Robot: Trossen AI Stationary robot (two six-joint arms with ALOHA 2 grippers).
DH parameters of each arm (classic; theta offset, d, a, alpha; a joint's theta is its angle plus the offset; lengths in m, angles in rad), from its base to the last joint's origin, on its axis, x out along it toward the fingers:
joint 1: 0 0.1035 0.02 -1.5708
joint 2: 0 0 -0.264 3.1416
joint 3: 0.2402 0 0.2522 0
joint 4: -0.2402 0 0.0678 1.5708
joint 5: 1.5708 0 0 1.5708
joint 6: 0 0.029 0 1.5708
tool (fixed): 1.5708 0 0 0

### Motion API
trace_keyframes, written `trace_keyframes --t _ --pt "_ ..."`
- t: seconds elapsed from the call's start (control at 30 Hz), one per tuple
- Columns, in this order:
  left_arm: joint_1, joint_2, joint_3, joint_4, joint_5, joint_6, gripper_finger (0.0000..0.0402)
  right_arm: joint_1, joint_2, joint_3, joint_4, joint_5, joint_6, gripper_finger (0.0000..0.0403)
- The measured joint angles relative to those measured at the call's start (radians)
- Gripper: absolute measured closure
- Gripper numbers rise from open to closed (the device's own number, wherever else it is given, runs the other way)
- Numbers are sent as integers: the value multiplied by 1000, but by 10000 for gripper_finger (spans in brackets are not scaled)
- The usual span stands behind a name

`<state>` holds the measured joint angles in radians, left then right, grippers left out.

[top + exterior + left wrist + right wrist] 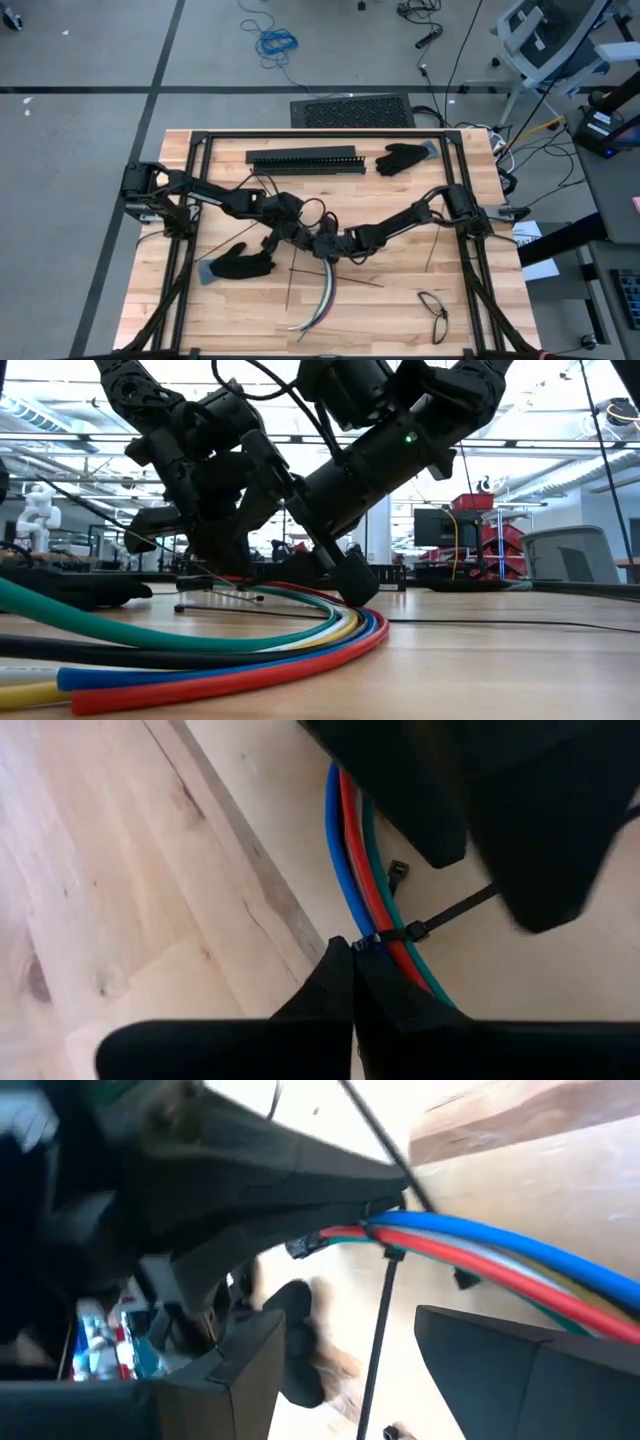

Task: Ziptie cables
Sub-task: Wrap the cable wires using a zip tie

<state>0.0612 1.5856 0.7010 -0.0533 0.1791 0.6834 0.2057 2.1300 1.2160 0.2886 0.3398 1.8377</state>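
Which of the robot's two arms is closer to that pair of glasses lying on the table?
The right. Its gripper sits mid-table over the cables, up and left of the glasses; the left gripper is just beyond it, farther away.

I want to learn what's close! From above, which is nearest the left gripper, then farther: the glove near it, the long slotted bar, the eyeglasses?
From the left gripper:
1. Glove, beside it, table's left.
2. Slotted bar, far edge.
3. Eyeglasses, near-right corner.

You see cables (pixel 300 650) in red, blue, yellow, white, green and black, lying on a pale, grained wooden table (pixel 400 310). A black zip tie (pixel 440 920) crosses them. Both arms are black.
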Motion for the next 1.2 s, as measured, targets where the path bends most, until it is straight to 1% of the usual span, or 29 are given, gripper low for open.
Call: trace_keyframes --t 0.07,0.2,0.37,0.57,0.8,1.0,1.2 --pt "0 0 0 8 -17 1 401 -5 9 2 -3 -15 31 188" --pt "10 0 -2 26 -31 3 401 -5 38 25 -23 -53 33 204" --pt "20 0 -4 18 -32 4 401 -8 72 99 -117 -78 29 231" --pt "24 0 -4 1 -32 -17 401 -20 53 105 -150 -69 18 268" --pt "24 0 -4 -4 -29 -26 401 -20 52 105 -161 -67 20 286" --pt "13 0 -4 -7 -11 -51 401 -25 52 104 -165 -65 4 328" --pt "4 0 -4 -6 -9 -57 401 -32 52 103 -181 -63 -6 330"
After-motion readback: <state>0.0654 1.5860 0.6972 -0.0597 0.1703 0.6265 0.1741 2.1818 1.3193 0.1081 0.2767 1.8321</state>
